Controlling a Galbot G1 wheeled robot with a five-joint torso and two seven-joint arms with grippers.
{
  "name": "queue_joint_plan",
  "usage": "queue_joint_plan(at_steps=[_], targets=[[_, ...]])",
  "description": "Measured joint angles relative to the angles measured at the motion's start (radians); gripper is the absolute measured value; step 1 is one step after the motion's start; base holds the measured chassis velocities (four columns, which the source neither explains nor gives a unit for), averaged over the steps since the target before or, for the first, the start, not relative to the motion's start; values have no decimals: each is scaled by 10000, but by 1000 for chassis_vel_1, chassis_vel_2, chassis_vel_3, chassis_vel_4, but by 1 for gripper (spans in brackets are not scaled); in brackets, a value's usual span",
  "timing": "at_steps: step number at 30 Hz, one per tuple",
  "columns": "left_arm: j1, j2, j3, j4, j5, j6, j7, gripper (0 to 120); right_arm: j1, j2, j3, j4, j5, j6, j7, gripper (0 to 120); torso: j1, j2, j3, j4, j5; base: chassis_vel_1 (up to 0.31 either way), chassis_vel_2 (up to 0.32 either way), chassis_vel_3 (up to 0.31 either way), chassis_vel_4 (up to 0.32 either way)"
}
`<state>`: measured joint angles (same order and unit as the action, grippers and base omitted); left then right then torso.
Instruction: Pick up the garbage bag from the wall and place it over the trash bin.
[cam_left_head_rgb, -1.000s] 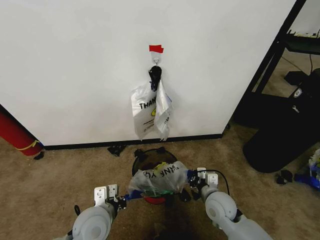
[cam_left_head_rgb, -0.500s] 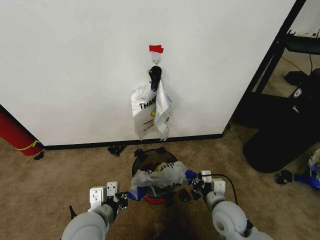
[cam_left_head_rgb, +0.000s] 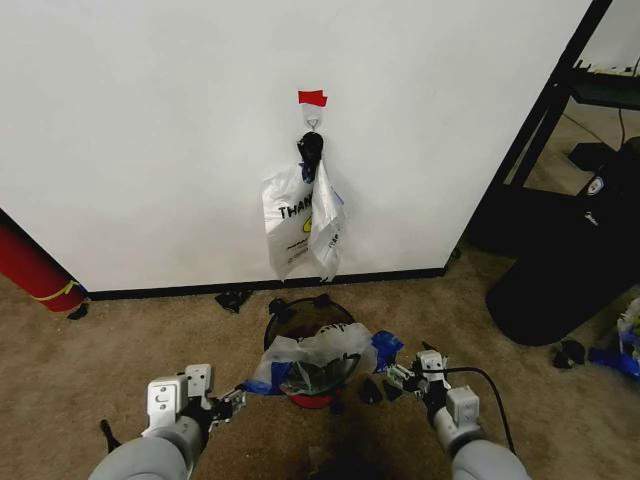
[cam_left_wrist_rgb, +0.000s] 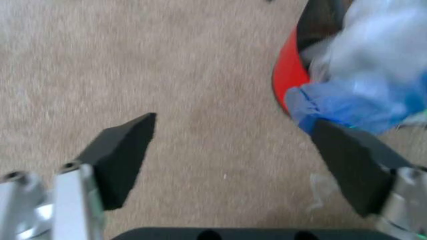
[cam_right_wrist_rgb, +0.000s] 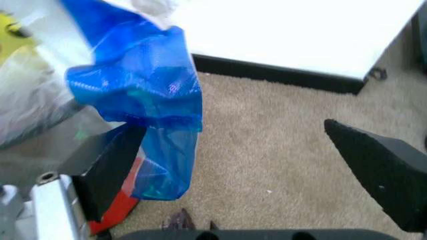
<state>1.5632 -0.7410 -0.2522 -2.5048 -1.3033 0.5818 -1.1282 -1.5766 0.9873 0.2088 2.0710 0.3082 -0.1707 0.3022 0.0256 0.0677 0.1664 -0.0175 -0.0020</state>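
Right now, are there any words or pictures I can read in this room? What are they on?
"THAN": big black letters on the white bag hanging from the hook on the wall; the rest of the word hides in a fold.
Smaller print below those letters: too small to read.
Yellow patch beside the letters: partly hidden, cannot tell what it is.
Dark marks inside the clear bag on the bin: too crumpled to read.

- Head view looks forward and down at the wall (cam_left_head_rgb: 150, 130), bin (cam_left_head_rgb: 300, 325) at 6 o'clock.
- Both wrist views sit close over carpet (cam_left_wrist_rgb: 167, 75), sharing the bin's bag (cam_right_wrist_rgb: 143, 95).
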Motion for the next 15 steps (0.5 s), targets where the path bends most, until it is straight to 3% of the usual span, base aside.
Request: queue_joint_plan(at_steps=[2, 12, 15], targets=[[144, -81, -3, 0, -11, -53, 146, 98, -187, 13, 76, -130, -350, 325, -337, 100, 0, 0, 0, 2, 0, 0, 0, 0, 0], [205, -159, -562, 17, -612, -703, 910, 100, -225, -57, 559, -793, -861, 2285, -1615, 100, 0, 0, 1, 0, 1, 0, 0, 0, 0], [400, -63, -1381, 25, -2032, -330, 1006, 100, -161, -98, 859, -1234, -1149, 3170, -2199, 100, 0, 0, 2, 1, 3, 0, 0, 0, 0]])
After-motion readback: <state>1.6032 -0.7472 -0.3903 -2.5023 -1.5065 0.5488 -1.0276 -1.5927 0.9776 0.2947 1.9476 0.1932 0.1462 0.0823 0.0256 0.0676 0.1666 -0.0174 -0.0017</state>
